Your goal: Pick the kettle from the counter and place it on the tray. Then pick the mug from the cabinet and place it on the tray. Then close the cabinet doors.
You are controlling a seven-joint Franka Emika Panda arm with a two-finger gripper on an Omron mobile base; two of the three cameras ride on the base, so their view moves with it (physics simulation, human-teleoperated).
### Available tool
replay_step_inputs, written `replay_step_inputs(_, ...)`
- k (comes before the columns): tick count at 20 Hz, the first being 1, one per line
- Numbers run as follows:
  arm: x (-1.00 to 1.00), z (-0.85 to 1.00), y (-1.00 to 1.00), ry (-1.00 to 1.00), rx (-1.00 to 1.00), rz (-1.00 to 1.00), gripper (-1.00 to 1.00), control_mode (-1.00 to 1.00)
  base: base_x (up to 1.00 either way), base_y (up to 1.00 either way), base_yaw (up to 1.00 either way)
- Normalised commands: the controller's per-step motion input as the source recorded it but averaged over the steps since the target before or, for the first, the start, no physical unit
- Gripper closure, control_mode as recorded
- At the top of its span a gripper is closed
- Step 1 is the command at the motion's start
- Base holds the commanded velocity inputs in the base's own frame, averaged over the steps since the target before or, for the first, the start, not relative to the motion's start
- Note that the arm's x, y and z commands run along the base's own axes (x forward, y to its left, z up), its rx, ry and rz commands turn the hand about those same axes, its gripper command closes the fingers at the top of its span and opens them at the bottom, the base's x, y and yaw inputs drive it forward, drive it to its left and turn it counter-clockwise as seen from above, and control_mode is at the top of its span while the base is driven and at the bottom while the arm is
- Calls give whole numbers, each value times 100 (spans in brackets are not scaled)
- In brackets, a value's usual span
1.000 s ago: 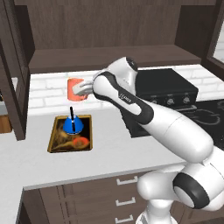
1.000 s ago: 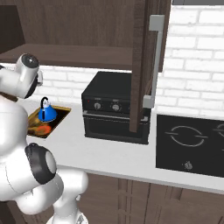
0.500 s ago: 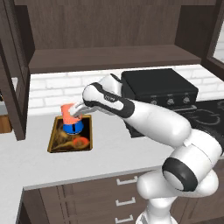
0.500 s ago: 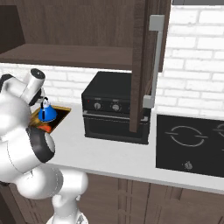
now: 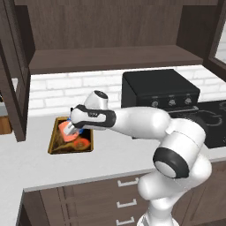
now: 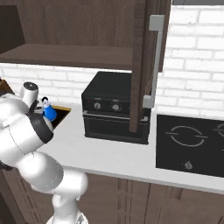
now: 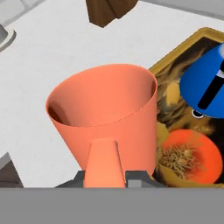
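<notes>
Hand view: jaws pinching the orange mug (image 7: 105, 120) by its handle, over the left part of the tray (image 7: 175, 63).

Seen from the hand camera, the mug hangs open end up, its handle (image 7: 101, 164) toward the camera, with the blue kettle (image 7: 205, 85) just beside it to the right, standing on the tray. An orange-red patch (image 7: 188, 155) of the tray's picture lies below the kettle in that view. From the left base view, the jaws (image 5: 70, 128) hold the mug (image 5: 67, 132) low above the tray (image 5: 55, 141), which lies on the white table (image 5: 39, 170) at the left, near the brick wall. Right of it stands a black oven (image 5: 161, 92). Above, the dark cabinet (image 5: 110, 57) is open, and its right door (image 6: 146, 65) with a silver bar handle (image 6: 155, 61) juts toward the near side.
</notes>
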Motion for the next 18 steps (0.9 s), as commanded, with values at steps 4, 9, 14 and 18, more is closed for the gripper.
replay_step_inputs(4,20,-22,0,-4,6,0,100,-100,0,0,0)
replay_step_inputs(9,24,-34,0,-8,8,0,100,-100,0,0,0)
replay_step_inputs(14,19,-53,0,-15,0,0,100,-100,0,0,0)
replay_step_inputs(18,17,-37,0,-8,2,0,100,-100,0,0,0)
